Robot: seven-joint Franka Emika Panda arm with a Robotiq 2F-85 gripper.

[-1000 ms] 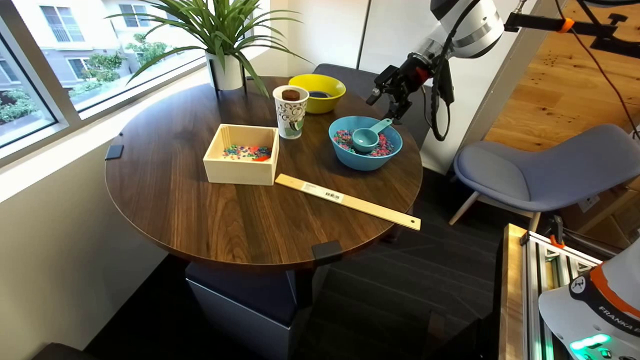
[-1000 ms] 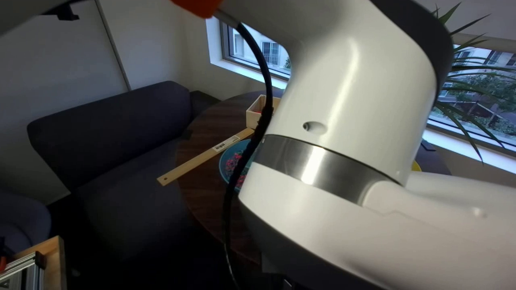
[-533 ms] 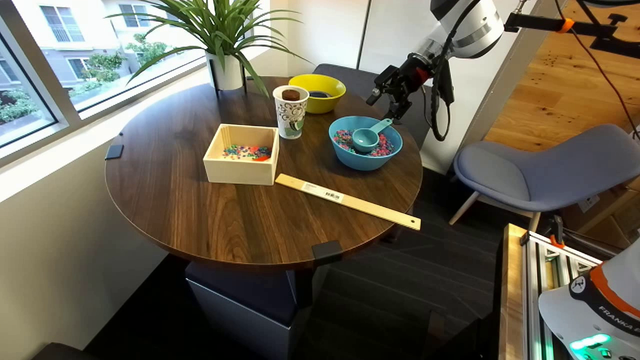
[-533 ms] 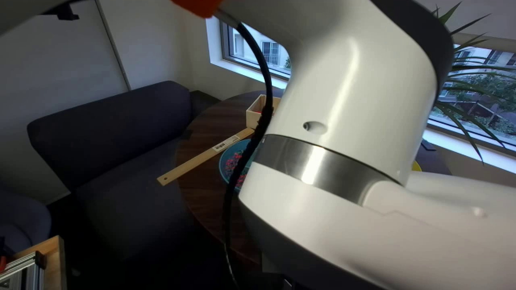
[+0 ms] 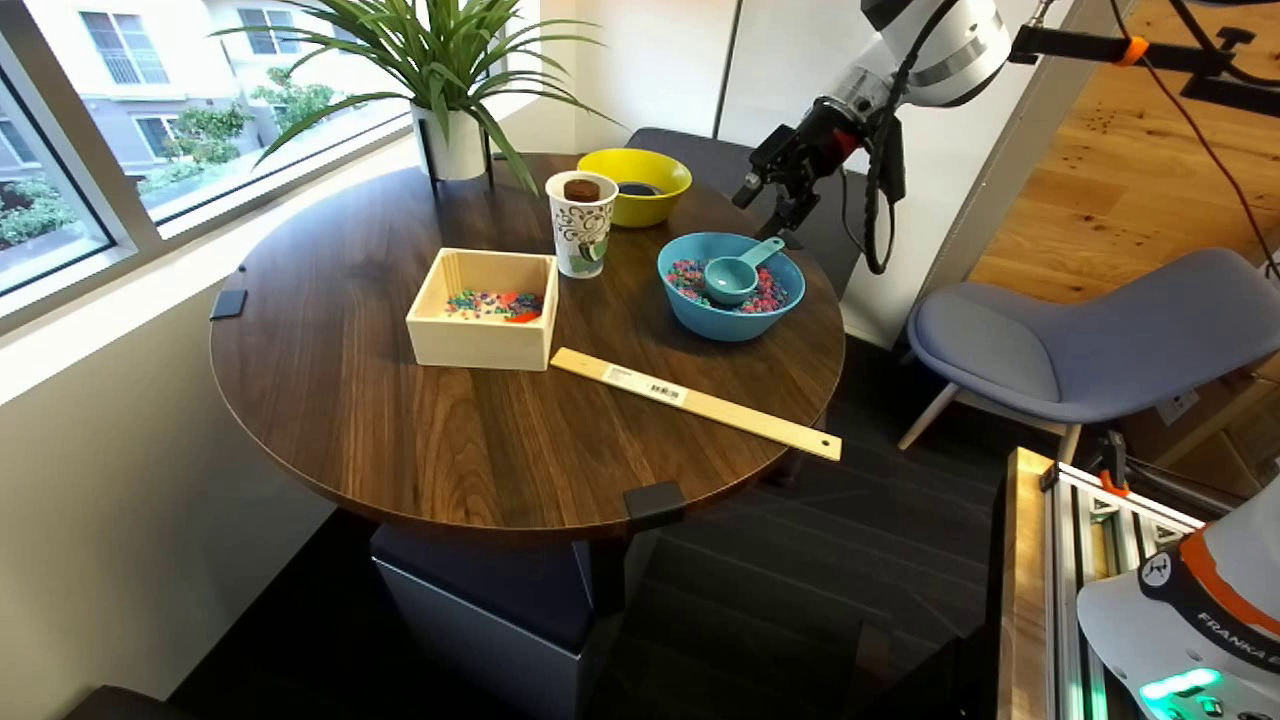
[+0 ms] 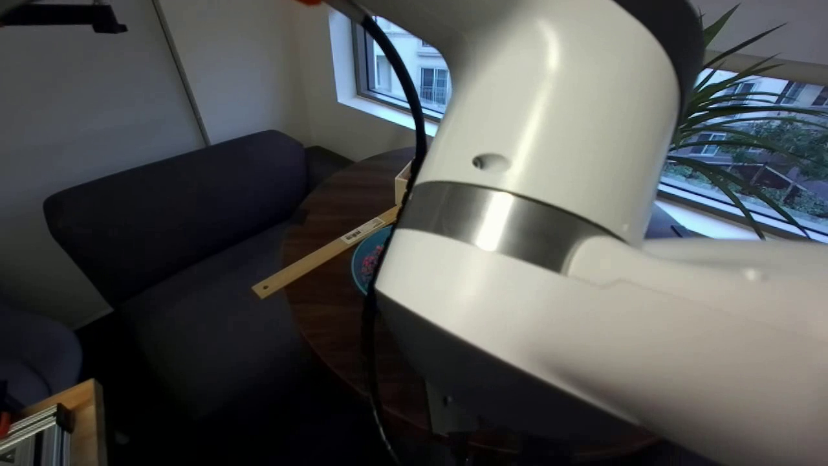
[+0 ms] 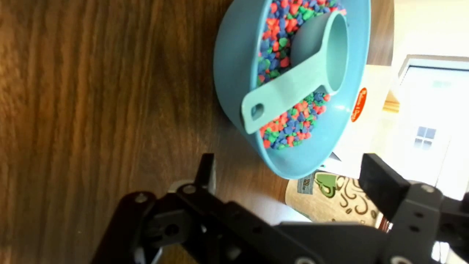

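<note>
My gripper [image 5: 764, 210] is open and empty above the table's far right side, just beyond the blue bowl's rim. In the wrist view the open fingers [image 7: 287, 161] are apart, near the bowl's end. The blue bowl [image 5: 722, 322] holds red, blue and green granules [image 7: 273, 47]. It also shows in the wrist view [image 7: 234, 66]. A teal scoop [image 5: 730, 280] lies in the bowl, its handle [image 7: 282, 91] resting over the rim toward the gripper. In an exterior view the arm hides the gripper and most of the bowl [image 6: 359, 260].
A patterned paper cup [image 5: 580, 238] with something brown on top stands beside a yellow bowl [image 5: 640, 210]. A wooden box [image 5: 480, 343] holds granules and a red piece. A wooden strip [image 5: 740, 412] overhangs the round table's edge [image 5: 450, 490]. A potted plant [image 5: 455, 140] stands behind.
The arm has shifted slightly: left and up in an exterior view, covering more of the bowl and box. The gripper has barely moved. The objects have not moved.
</note>
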